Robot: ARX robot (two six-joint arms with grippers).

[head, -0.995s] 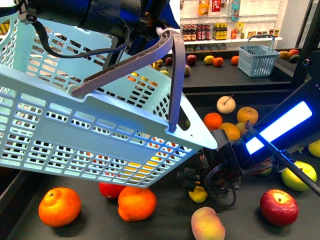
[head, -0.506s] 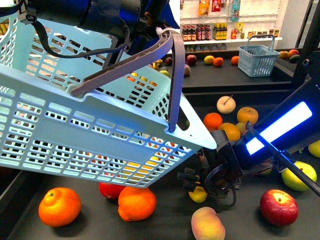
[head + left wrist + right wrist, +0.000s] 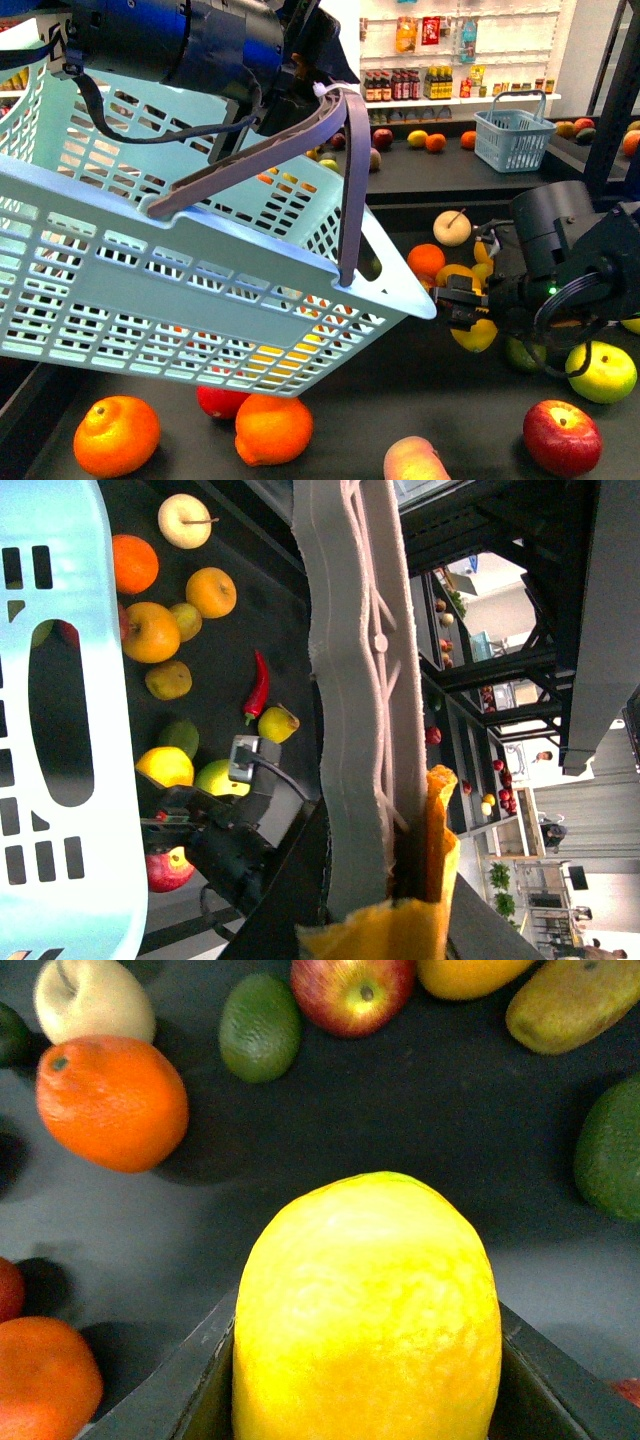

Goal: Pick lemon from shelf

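Note:
My right gripper [image 3: 470, 312] is shut on the lemon [image 3: 477, 333], a bright yellow oval, and holds it a little above the shelf's dark deck [image 3: 400, 400], just off the basket's lower right corner. In the right wrist view the lemon [image 3: 368, 1310] fills the space between the two dark fingers [image 3: 170, 1400], with the deck [image 3: 400, 1130] below. My left gripper [image 3: 400, 880] is shut on the grey basket handle [image 3: 350, 680]. It holds the pale blue basket [image 3: 150, 290] tilted in the air at the left, its handle [image 3: 250, 160] on top.
Oranges [image 3: 117, 435] [image 3: 273, 428], a red apple [image 3: 562, 436], a yellow-green apple [image 3: 601, 371] and a peach [image 3: 415, 462] lie on the deck. More fruit sits behind the right gripper. A small blue basket [image 3: 514, 125] stands on the back deck. White bottle shelves [image 3: 440, 70] stand behind.
My right gripper has risen off the deck and moved right with the lemon in it, and the arm has turned. The basket has hardly moved.

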